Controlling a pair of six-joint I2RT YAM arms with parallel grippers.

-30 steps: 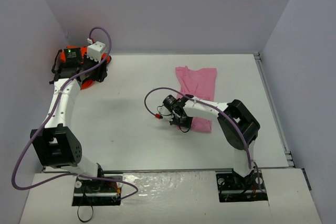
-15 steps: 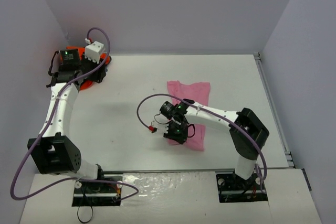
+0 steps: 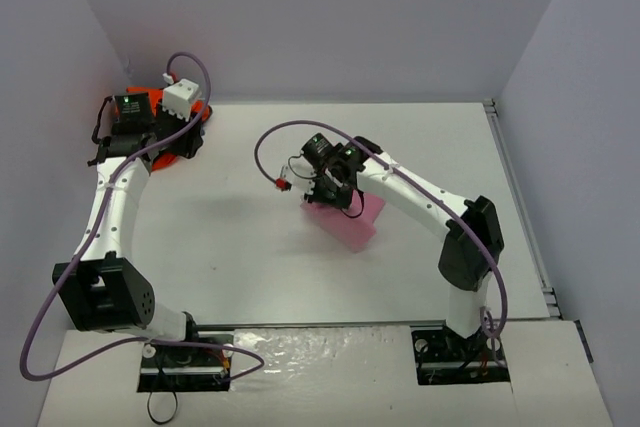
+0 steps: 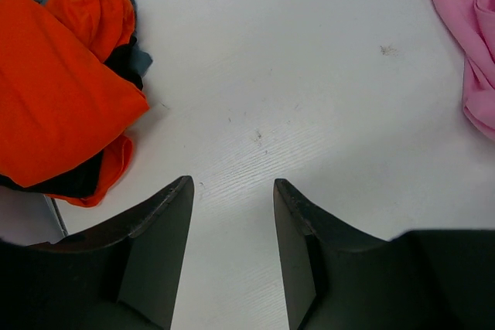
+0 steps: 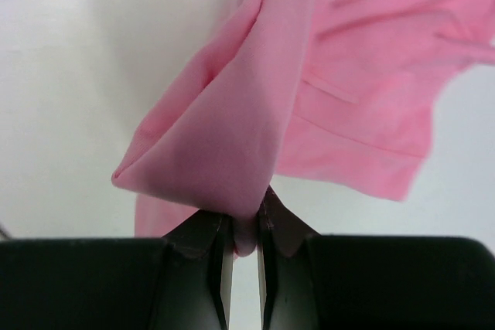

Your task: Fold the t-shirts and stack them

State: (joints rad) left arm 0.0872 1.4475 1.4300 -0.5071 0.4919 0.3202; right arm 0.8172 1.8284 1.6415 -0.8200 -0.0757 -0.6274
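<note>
Early stage, I judge: the right gripper [image 5: 246, 228] pinches the pink shirt [image 5: 232, 129] mid-fold above its fingers [image 5: 203, 243], while the left gripper [image 4: 232, 191] gapes empty, with the orange shirt [image 4: 54, 98] and dark shirt [image 4: 81, 181] heaped ahead-left, unstacked.

1. Left arm [image 3: 112, 197] and right arm [image 3: 415, 192]: white links, black joint housings.
2. Purple cable [image 3: 188, 55] runs along each arm.
3. Fingers [image 4: 158, 245]: matte black, wedge-shaped.
4. Small green light [image 3: 128, 100] on left wrist, possibly a status LED.

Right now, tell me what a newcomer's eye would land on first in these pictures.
First, the pink shirt, pinched in the right pincer and bunched up near the middle of the table. Next, the bright orange shirt heaped over dark cloth at the far left corner, with the left pincer open beside it, holding nothing.
</note>
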